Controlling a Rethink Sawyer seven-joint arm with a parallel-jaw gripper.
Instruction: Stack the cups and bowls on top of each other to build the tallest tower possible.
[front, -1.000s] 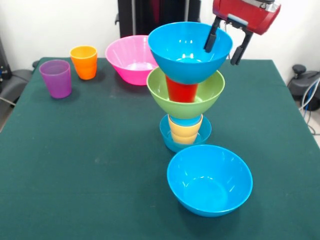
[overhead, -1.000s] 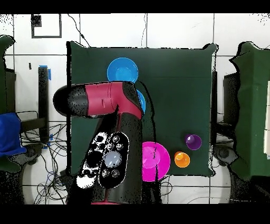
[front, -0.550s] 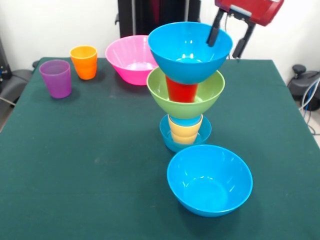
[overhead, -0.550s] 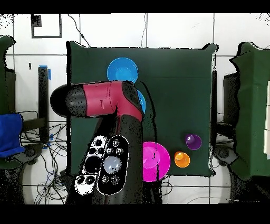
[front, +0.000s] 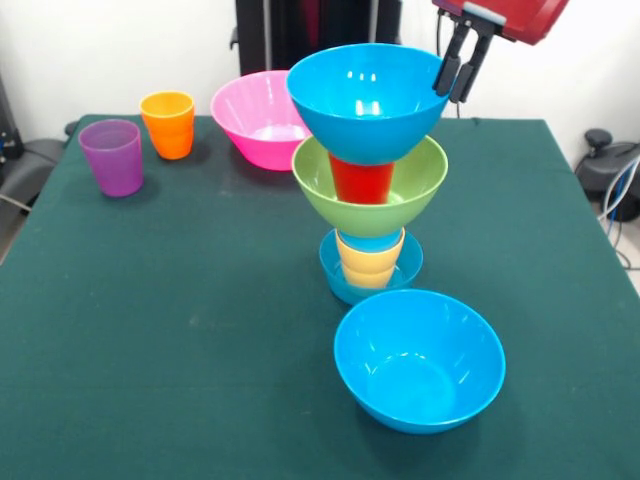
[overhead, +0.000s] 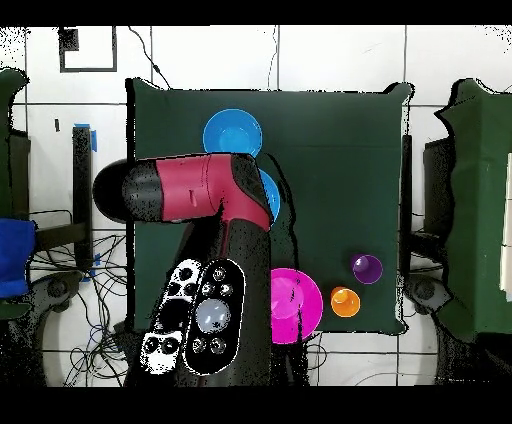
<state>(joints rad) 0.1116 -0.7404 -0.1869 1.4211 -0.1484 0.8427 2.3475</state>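
The tower stands mid-table: a small blue bowl (front: 338, 272) at the base, a yellow-orange cup (front: 370, 262), a green bowl (front: 318, 182), a red cup (front: 362, 181) and a large blue bowl (front: 350, 100) on top. My gripper (front: 452, 92) comes down from the upper right, its fingers drawn close together on that top bowl's right rim. Loose pieces are a second large blue bowl (front: 418, 360), a pink bowl (front: 252, 118), an orange cup (front: 168, 124) and a purple cup (front: 112, 156). In the overhead view the arm (overhead: 200, 190) hides the gripper and most of the tower.
The green table (front: 150, 330) carries everything. From above, the loose blue bowl (overhead: 232, 134) lies beyond the arm, with the pink bowl (overhead: 302, 305), orange cup (overhead: 345, 301) and purple cup (overhead: 366, 268) near the base side. Cables and chairs flank the table.
The gripper's fingers, spread wide over the top bowl's right rim before, have closed onto it. The top blue bowl has shifted slightly left in the front view.
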